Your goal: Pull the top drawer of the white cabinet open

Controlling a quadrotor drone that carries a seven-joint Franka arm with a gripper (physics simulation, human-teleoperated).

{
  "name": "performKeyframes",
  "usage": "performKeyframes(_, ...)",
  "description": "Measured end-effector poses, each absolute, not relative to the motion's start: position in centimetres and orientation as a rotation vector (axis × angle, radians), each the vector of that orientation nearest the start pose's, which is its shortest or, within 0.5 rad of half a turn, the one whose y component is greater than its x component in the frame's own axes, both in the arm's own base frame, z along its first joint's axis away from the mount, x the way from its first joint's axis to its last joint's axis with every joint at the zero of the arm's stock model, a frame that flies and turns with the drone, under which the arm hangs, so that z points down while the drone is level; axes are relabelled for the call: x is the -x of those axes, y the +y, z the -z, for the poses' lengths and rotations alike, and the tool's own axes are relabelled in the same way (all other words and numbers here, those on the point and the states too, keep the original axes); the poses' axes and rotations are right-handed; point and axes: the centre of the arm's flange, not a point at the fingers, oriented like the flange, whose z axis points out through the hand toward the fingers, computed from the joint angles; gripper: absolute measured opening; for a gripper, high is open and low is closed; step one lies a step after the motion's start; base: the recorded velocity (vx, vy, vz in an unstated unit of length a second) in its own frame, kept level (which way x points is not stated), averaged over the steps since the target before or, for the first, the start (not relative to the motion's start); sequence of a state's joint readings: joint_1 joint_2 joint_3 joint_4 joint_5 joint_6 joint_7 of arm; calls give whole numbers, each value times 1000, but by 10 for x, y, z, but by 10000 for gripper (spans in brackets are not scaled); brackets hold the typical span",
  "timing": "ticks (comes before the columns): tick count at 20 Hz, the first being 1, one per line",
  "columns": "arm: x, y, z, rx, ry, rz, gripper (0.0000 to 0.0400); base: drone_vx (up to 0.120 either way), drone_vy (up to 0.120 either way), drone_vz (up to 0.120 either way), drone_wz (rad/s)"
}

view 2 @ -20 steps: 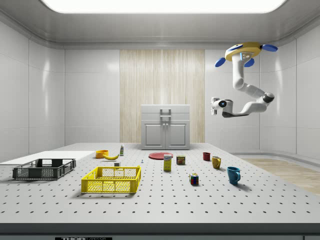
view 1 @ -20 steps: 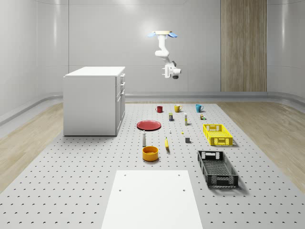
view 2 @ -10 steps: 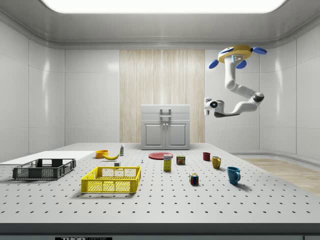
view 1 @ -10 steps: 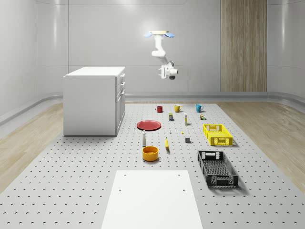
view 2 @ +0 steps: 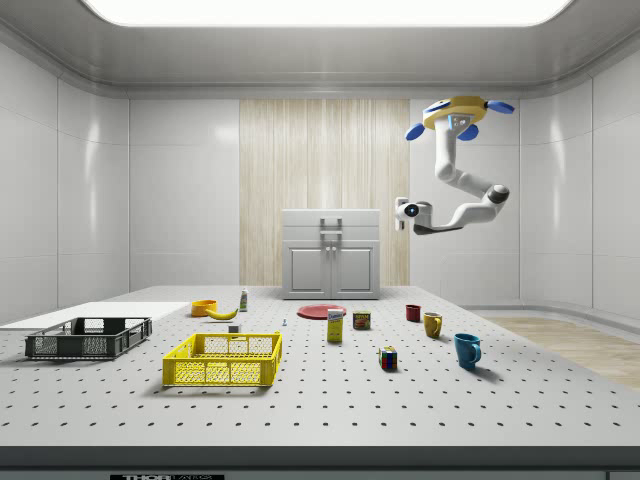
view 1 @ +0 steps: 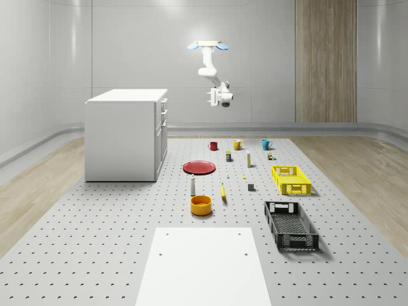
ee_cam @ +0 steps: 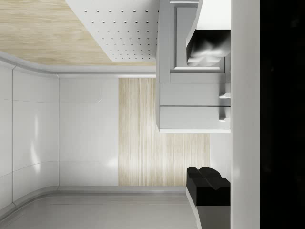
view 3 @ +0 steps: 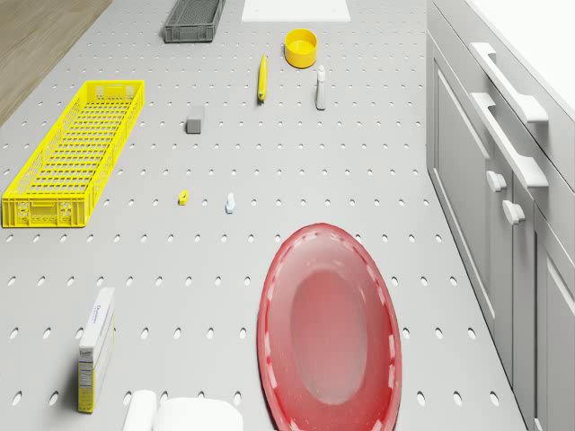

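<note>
The white cabinet (view 1: 121, 137) stands at the back left of the pegboard table (view 1: 115, 242). Its top drawer (view 2: 331, 217) is shut, with the handle (view 3: 510, 83) standing out from the front. The drone (view 1: 206, 45) hovers high above the table, to the whole-scene view's right of the cabinet front and beyond the red plate (view 3: 329, 328). My gripper (view 1: 211, 98) hangs at about drawer height and points toward the cabinet, well clear of it. In the wrist view the gripper (ee_cam: 208, 114) is open, its black fingertips (ee_cam: 207, 183) framing the top drawer (ee_cam: 190, 118), with nothing held.
Below the drone lie the red plate (view 1: 199, 167), three mugs (view 1: 237, 145), a small box (view 3: 95, 348), a yellow crate (view 1: 291, 180), a black crate (view 1: 291, 225), an orange bowl (view 1: 201, 204), a banana (view 1: 223, 191) and a white board (view 1: 204, 264).
Drone and arm have shifted toward the cabinet, leftward in both the whole-scene and side views. The gripper stays at roughly the same height. The drawer has not moved.
</note>
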State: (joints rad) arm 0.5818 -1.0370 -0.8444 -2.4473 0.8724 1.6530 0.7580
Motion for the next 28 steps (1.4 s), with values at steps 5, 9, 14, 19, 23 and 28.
performKeyframes(5,-306,-100,-592,1484,612,-613,311,120,-120,0,0)
performKeyframes(9,-306,-100,-592,1484,612,-613,311,120,-120,0,0)
performKeyframes(14,-306,-100,-592,1484,612,-613,311,120,-120,0,0)
performKeyframes(19,-306,-100,-592,1484,612,-613,311,120,-120,0,0)
performKeyframes(23,-306,-100,-592,1484,613,-613,311,120,-120,0,0)
performKeyframes(28,-306,-100,-592,1484,613,-613,311,120,-120,16,0)
